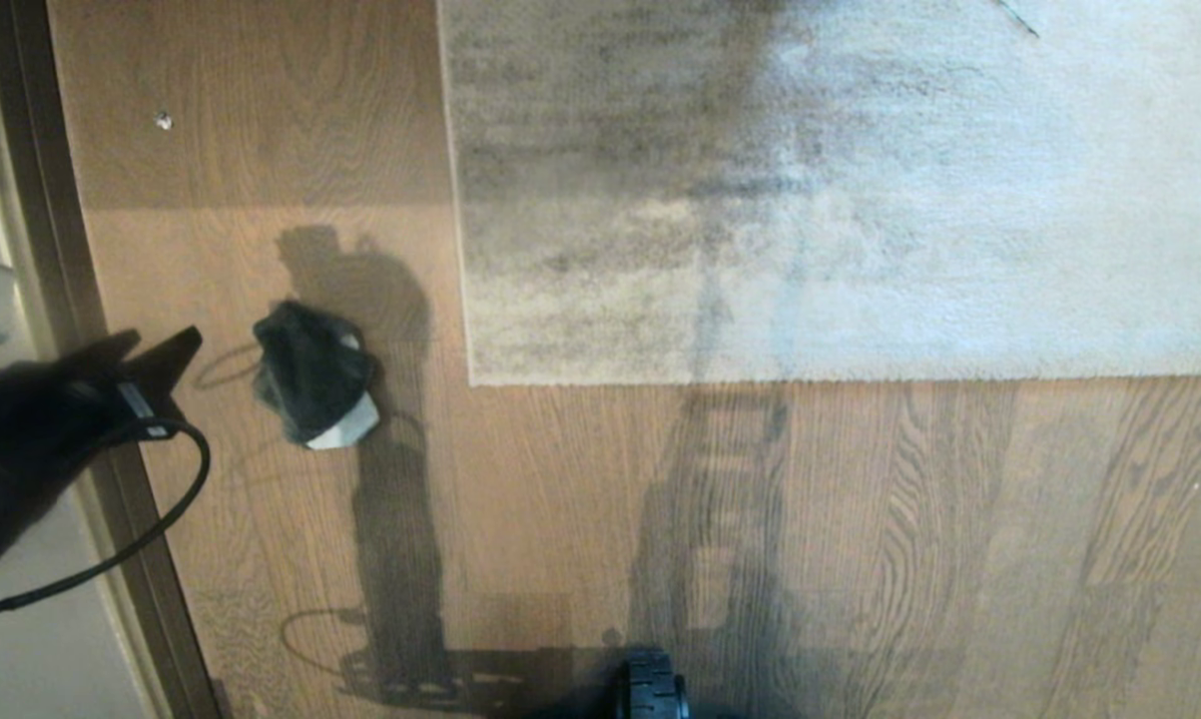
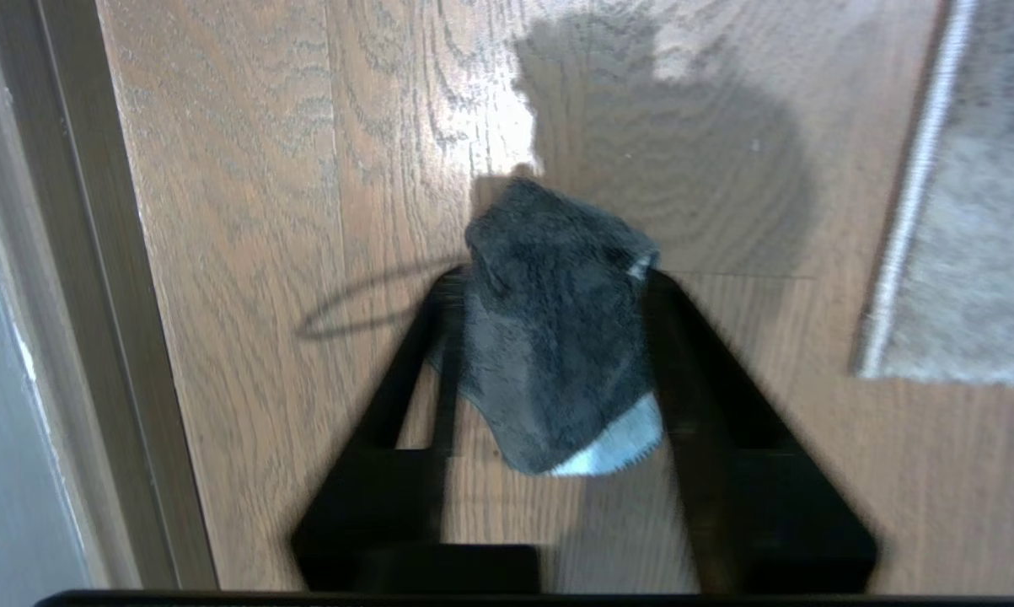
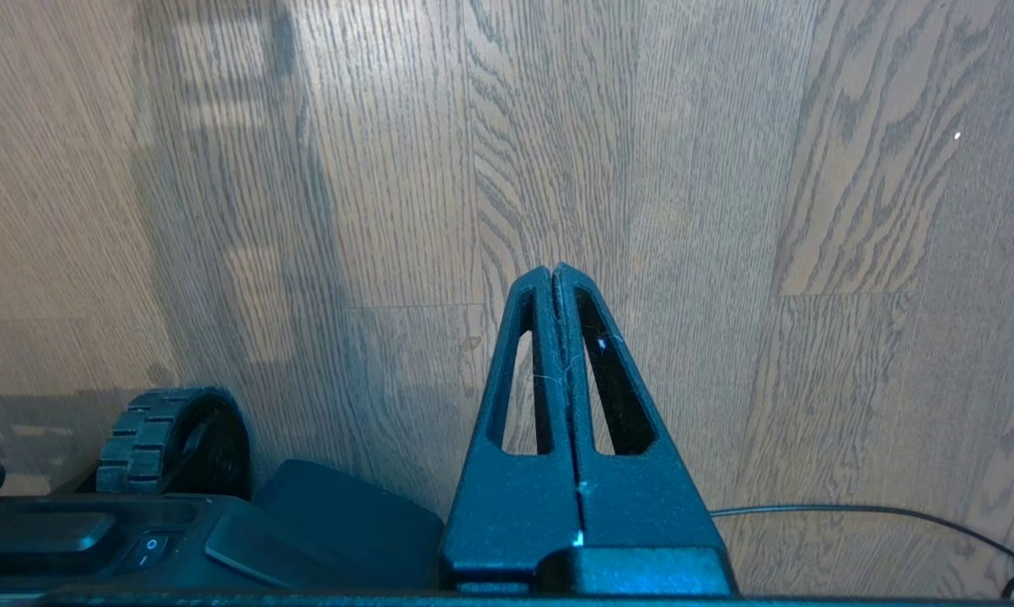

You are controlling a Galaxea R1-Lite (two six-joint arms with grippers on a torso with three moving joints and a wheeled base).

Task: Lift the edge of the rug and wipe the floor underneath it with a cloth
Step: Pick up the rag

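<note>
Left wrist view shows the left gripper (image 2: 549,282) with fingers (image 2: 709,379) spread, the cloth (image 2: 557,337) lying on the floor (image 2: 262,211) between them, seemingly ungripped. Fetching is underway; next, descend and close. The rug edge (image 2: 911,211) lies beside. Right gripper (image 3: 555,274) fingers pressed together.

A dark brown door track (image 1: 56,250) runs along the left side in the head view, with pale grey flooring (image 1: 31,619) beyond it. A small pale speck (image 1: 164,121) lies on the wood just beside that track. A thin dark line (image 1: 1017,17) crosses the far right corner of the carpet.
</note>
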